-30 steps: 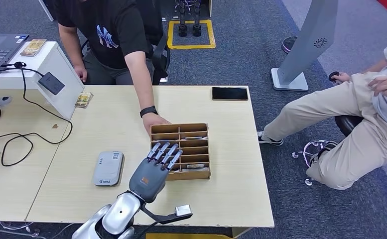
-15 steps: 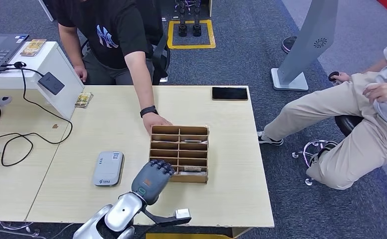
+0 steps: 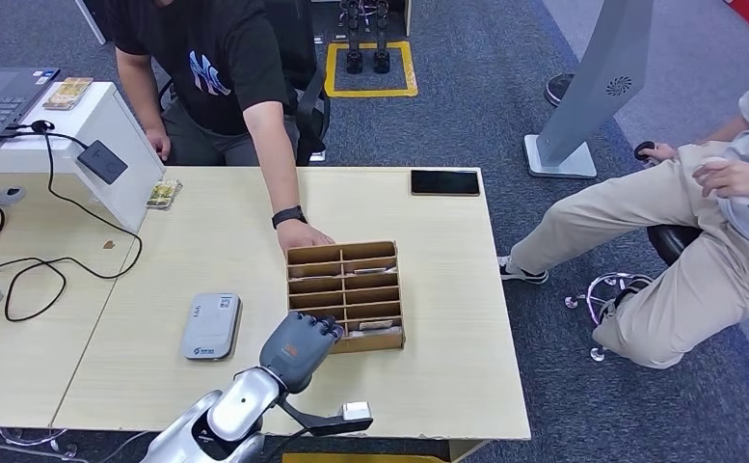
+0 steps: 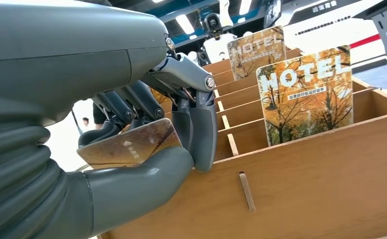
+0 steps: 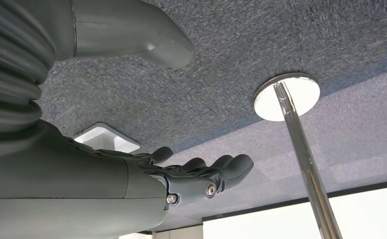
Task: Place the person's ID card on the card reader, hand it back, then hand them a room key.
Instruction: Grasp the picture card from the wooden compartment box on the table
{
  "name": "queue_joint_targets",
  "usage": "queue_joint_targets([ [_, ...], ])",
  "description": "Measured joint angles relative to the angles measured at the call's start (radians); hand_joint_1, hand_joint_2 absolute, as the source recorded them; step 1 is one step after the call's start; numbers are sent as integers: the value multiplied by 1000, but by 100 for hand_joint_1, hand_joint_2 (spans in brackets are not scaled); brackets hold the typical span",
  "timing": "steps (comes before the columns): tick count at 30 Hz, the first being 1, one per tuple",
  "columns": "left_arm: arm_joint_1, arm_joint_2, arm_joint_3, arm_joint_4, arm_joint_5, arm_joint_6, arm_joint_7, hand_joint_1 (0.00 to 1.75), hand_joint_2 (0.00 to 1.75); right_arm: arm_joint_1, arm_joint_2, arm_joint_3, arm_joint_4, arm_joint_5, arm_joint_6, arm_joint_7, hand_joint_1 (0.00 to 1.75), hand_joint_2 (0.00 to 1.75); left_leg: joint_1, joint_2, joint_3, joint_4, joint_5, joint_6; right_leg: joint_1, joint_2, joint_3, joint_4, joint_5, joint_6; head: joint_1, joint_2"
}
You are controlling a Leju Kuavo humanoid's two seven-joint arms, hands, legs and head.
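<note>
Head view shows my left hand (image 3: pixel 301 347) curled at the near left corner of the wooden card box (image 3: pixel 345 294), which sits on the pale worktop (image 3: pixel 447 289). A person's hand (image 3: pixel 301 234) rests on the worktop at the far edge of the box. The grey card reader (image 3: pixel 210 326) lies just to the left of my hand, apart from it, and a black phone (image 3: pixel 444 181) lies near the far edge of the worktop. Left wrist view shows my left hand pinching a room key card (image 4: pixel 131 144) between the thumb and the curled fingers (image 4: pixel 201 134), the card tilted and held at the box's near wall. Two more cards marked HOTEL (image 4: pixel 307 94) stand upright in the slots beyond. Right wrist view shows my right hand (image 5: pixel 181 177) over grey carpet (image 5: pixel 281 40), its fingers loosely apart and holding nothing.
</note>
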Motion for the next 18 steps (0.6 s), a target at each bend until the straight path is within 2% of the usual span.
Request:
queue_joint_targets([
  [6,5,-5,-1,8,-3,18,6,175,175,0,0,0,0,1,0,-1,0,175,0,0,1,0,0,0,0,0,1,0,0,0,0,0],
  [9,14,-6,-1,9,-15,61,10,175,175,0,0,0,1,6,0,-8,0,175,0,0,1,0,0,0,0,0,1,0,0,0,0,0],
  [18,100,-29,10,-39,-101,371,44,175,175,-2,0,0,18,25,0,-40,0,175,0,-1,-2,0,0,0,0,0,-2,0,0,0,0,0],
])
